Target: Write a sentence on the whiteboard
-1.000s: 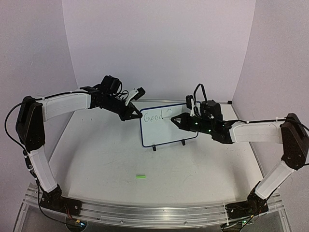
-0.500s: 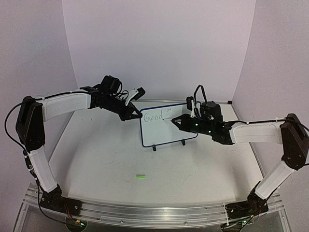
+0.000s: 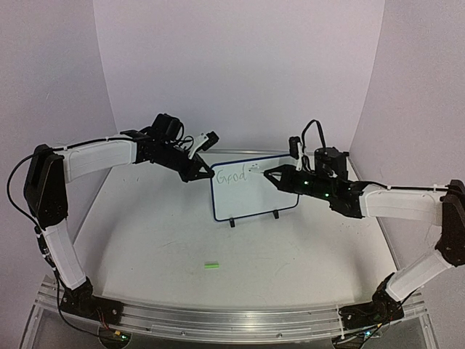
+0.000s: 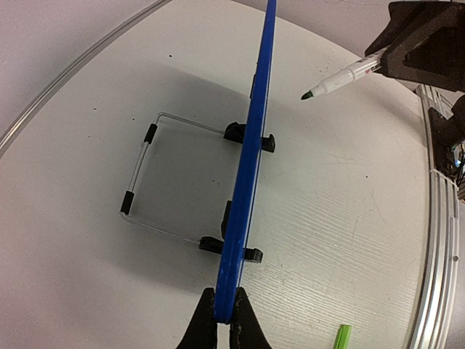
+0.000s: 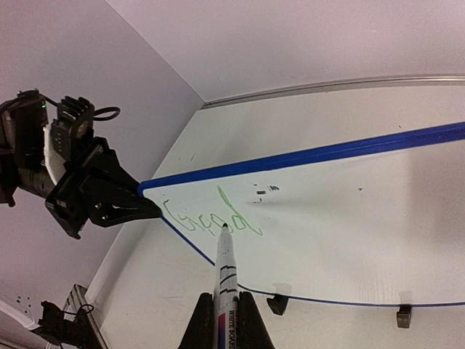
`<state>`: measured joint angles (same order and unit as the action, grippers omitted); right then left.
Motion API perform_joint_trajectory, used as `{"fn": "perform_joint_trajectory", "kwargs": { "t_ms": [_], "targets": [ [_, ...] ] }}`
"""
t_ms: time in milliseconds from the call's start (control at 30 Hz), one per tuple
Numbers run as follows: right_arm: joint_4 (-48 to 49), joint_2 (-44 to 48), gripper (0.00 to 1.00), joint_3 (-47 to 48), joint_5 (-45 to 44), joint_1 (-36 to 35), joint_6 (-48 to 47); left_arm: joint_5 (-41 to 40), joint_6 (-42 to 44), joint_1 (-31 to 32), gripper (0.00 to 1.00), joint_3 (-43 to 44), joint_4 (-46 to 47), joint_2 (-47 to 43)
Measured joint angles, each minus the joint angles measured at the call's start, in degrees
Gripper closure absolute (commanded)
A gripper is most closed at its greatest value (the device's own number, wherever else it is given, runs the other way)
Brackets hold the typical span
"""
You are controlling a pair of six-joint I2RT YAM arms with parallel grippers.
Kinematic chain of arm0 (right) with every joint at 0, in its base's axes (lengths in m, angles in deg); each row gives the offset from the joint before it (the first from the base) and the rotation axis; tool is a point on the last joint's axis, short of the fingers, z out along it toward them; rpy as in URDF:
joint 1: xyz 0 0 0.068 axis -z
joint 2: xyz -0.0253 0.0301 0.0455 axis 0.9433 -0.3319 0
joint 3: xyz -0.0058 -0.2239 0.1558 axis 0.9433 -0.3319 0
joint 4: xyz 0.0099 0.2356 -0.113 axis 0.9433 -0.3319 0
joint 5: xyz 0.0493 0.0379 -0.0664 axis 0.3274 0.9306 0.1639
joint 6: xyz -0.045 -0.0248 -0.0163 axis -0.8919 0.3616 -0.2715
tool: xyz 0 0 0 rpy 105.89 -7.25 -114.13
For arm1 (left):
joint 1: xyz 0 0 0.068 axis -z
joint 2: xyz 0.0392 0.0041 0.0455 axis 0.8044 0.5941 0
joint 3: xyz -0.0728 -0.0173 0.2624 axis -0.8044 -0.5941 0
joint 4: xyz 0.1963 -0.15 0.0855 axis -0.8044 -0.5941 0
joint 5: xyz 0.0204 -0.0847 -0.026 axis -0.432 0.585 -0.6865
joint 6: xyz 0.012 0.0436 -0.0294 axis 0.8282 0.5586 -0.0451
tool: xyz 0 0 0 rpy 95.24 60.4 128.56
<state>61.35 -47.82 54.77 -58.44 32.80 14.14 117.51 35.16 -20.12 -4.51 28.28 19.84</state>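
Observation:
The whiteboard [image 3: 254,198] stands upright on two black feet at the middle of the table. The sentence [image 3: 231,175] reads only "Good" in green at the board's top left; it also shows in the right wrist view [image 5: 211,216]. My left gripper [image 3: 205,174] is shut on the board's left edge; the left wrist view shows its jaws [image 4: 224,320] pinching the blue rim [image 4: 251,145]. My right gripper [image 3: 272,177] is shut on a white marker [image 5: 225,273], which points at the board. The marker tip [image 4: 308,94] hangs a little off the board's face.
A green marker cap [image 3: 211,266] lies on the table in front of the board, also in the left wrist view [image 4: 341,338]. A wire stand [image 4: 142,174] props the board from behind. A metal rail [image 3: 232,320] runs along the near edge.
My right arm has drawn back to the right and risen slightly, taking the marker tip off the board. The left arm and the board have not moved.

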Motion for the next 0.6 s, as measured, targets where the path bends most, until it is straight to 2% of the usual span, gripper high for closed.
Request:
{"fn": "perform_joint_trajectory", "kwargs": {
  "t_ms": [600],
  "targets": [
    [-4.3,6.0,1.0,-3.9,14.8,9.0,-2.8,0.0,0.0,0.0,1.0,-0.5,0.8,-0.1]
  ]
}}
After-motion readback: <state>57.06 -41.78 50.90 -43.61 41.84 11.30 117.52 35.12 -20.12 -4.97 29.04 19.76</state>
